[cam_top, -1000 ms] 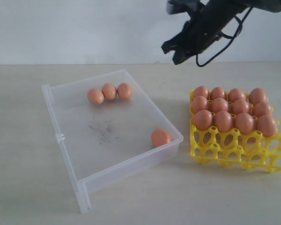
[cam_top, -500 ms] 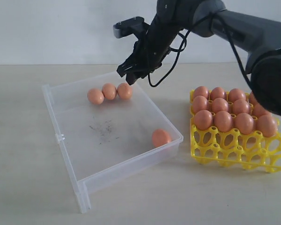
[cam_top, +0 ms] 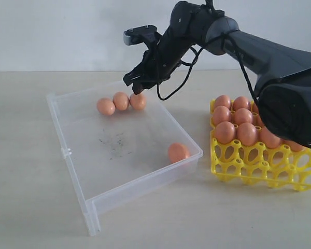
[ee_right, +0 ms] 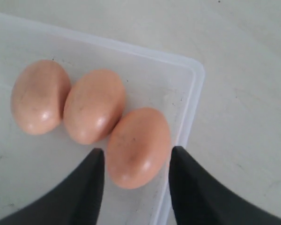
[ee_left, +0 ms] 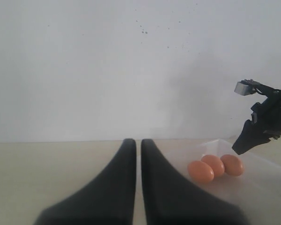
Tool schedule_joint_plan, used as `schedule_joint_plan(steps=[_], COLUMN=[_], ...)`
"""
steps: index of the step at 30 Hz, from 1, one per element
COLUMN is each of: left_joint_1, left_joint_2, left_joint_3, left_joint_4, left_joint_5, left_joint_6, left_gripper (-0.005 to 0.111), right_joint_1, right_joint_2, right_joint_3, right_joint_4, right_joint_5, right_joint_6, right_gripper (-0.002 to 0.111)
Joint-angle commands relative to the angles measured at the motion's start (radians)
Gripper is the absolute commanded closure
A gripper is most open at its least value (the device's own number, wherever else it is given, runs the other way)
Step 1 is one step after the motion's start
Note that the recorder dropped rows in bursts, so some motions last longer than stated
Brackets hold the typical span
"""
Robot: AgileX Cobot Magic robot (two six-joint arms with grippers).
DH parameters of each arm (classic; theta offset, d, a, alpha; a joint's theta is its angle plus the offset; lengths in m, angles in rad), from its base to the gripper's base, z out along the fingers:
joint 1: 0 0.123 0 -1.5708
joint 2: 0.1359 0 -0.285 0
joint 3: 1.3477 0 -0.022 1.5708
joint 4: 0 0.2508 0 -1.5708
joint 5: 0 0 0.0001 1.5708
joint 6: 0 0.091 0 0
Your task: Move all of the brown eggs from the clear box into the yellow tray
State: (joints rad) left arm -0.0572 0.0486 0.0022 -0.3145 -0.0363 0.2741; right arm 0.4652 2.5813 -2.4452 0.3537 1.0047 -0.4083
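Jaws of the right gripper stand apart and empty. They are poised just above the end egg of a row of three, with one finger to each side of it and neither touching it. That egg lies at the far side of the box, close to a corner. Its neighbour touches it on one flank, and the box wall runs just beside the other. The third egg sits at the row's other end.

The step in hand looks like the reach for a pick. The next move calls for a straight descent until the fingers bracket the egg's middle, then a gentle close and a lift clear of the rim. The risk is at the wall side, where the wrist view shows one finger over or very near the rim. It may land on the plastic rather than slip inside it. The other finger could nudge the neighbour and set the row rolling.

A fourth egg rests alone against the near right wall of the box, well apart from the row. The tray stands on the worktop just beside the box. Its three back rows are filled as far as the arm lets them show, and its two front rows of cups are empty, so the task seems close to done. A slack cable loops under the arm above the box, clear of the eggs.

The left gripper is pinched nearly closed on nothing, well aside and facing the row.
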Motion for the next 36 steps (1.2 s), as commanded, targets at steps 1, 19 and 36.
schedule_joint_plan(steps=[1,19,36], left_joint_1=[-0.003,-0.003,-0.003], left_joint_2=[0.004,0.004,0.004], left_joint_3=[-0.002,-0.002,-0.002], left_joint_4=[-0.005,-0.005,-0.005], left_joint_5=[-0.016,-0.016,-0.016], left_joint_6=[0.005,0.005,0.005], left_gripper=[0.103,0.103,0.103], right_joint_1=[-0.005,-0.069,-0.236], right_joint_2=[0.012,-0.122,0.0], right_joint_3=[-0.01,-0.008,-0.008], right_joint_4=[0.04,0.15,0.132], right_joint_5=[0.001,0.216,0.082], right_joint_6=[-0.05,-0.202,-0.104], right_gripper=[0.069,0.087,0.096])
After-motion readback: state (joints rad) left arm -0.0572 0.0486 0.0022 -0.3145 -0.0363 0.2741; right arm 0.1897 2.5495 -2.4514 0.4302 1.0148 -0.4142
